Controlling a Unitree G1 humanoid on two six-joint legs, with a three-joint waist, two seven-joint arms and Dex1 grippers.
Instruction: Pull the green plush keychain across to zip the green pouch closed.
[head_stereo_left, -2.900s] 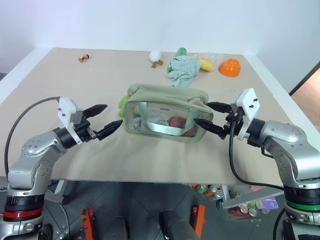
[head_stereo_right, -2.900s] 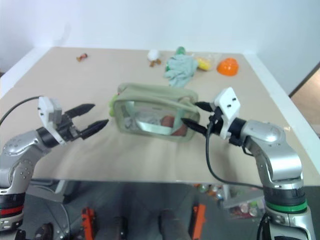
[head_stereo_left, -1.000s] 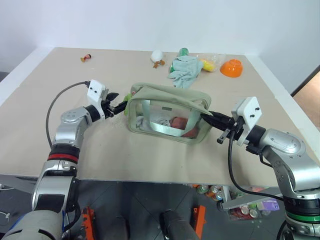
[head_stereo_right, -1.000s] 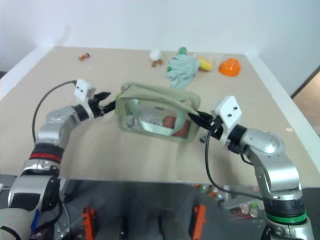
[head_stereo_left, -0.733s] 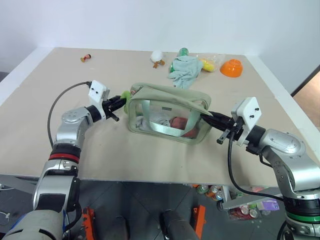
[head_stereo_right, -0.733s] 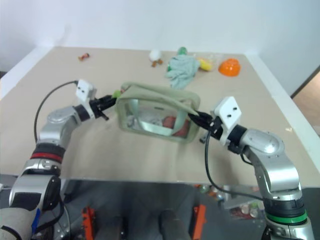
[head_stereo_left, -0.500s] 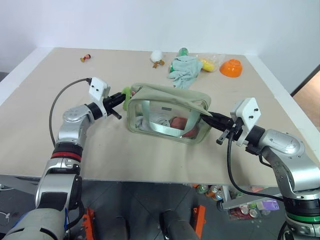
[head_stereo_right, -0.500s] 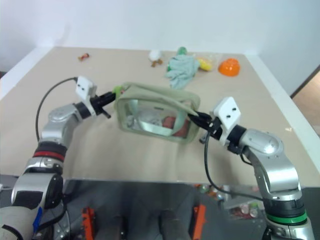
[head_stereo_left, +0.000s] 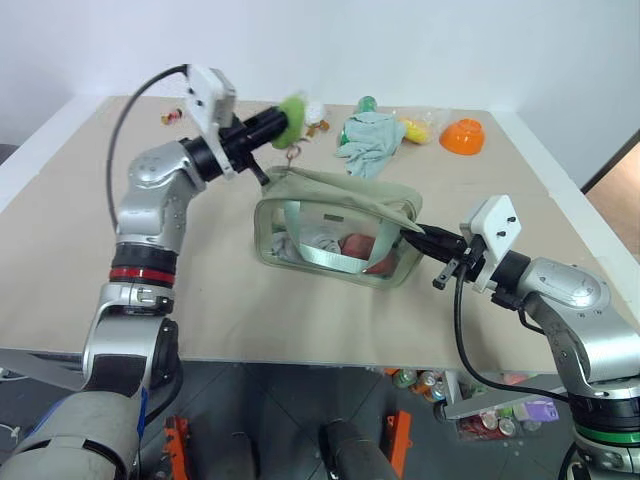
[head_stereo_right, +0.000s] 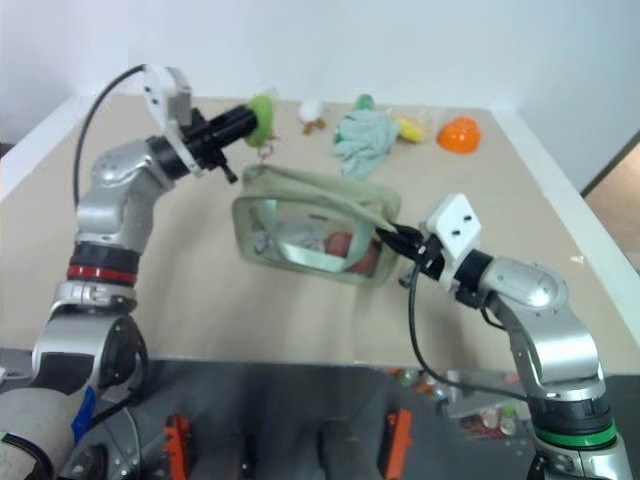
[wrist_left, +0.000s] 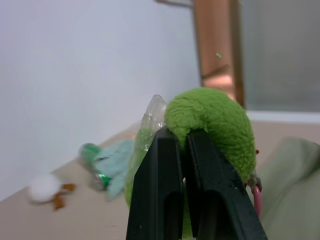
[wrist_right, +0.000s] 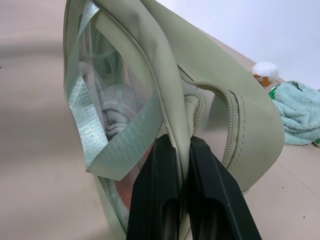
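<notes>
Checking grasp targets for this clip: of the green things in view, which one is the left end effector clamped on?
The green plush keychain, the small fuzzy lime one, pinched by the left end effector above the table. The green pouch is larger and pale sage, pinched by the right end effector.

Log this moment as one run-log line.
left claw: shut on green plush keychain, raised above pouch corner | right claw: shut on green pouch end | zipper: not yet closed

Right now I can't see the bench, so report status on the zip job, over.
Left gripper shut on green plush keychain, raised above the pouch's left end. Right gripper shut on green pouch right end. Nothing blocking.
</notes>
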